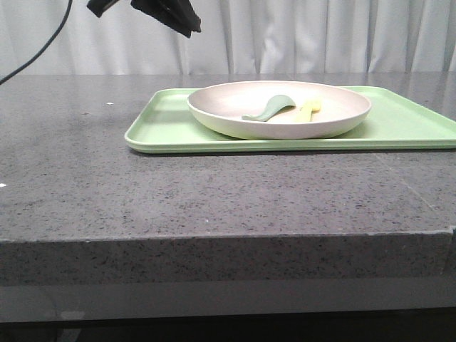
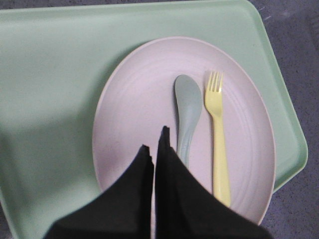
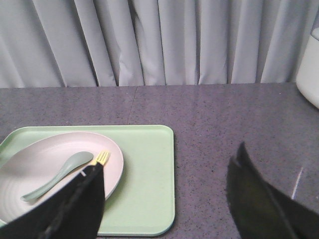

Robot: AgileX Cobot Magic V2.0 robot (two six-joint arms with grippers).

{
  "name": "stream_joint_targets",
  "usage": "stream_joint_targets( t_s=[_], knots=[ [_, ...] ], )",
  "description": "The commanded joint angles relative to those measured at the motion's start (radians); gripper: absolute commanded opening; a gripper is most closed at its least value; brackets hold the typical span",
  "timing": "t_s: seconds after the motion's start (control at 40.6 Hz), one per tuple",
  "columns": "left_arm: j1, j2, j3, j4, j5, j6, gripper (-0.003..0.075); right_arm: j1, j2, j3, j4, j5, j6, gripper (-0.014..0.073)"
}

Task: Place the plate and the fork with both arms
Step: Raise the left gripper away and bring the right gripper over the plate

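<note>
The off-white plate rests on the light green tray. In it lies the pale yellow fork, beside a sage green spoon. My left gripper hangs high above the tray's left part. In the left wrist view the left gripper is shut and empty over the plate, with the spoon and fork just past its tips. In the right wrist view my right gripper stands wide open and empty, off to the side of the plate and fork.
The tray lies on a dark speckled stone table with a front edge close to the camera. Grey curtains hang behind. A white object stands at the table's far side in the right wrist view.
</note>
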Motion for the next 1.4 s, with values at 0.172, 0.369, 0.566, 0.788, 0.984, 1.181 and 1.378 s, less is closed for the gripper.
stream_joint_targets(
  t_s=[0.172, 0.369, 0.566, 0.788, 0.984, 1.181, 1.378],
  knots=[
    [0.002, -0.145, -0.001, 0.203, -0.049, -0.008, -0.0018, -0.002, 0.01, -0.035, -0.009, -0.087, -0.012, 0.0531],
    [0.002, -0.332, 0.268, 0.336, -0.288, -0.024, -0.0018, -0.002, 0.01, -0.035, -0.009, -0.075, -0.012, 0.0531],
    [0.002, -0.55, 0.577, 0.355, -0.597, -0.024, -0.0018, -0.002, 0.01, -0.035, -0.009, -0.068, -0.012, 0.0531],
    [0.002, -0.799, 0.892, 0.415, -0.81, -0.024, -0.0018, -0.002, 0.01, -0.035, -0.009, -0.044, -0.012, 0.0531],
    [0.002, -0.984, 1.122, 0.415, -0.919, -0.024, -0.0018, -0.002, 0.01, -0.035, -0.009, -0.028, -0.012, 0.0531],
    [0.002, -1.164, 1.328, 0.412, -1.03, -0.024, -0.0018, -0.002, 0.01, -0.035, -0.009, -0.028, -0.012, 0.0531],
    [0.002, -1.349, 1.456, 0.412, -1.072, -0.024, -0.0018, -0.002, 0.01, -0.035, -0.009, -0.029, -0.012, 0.0531]
  ],
)
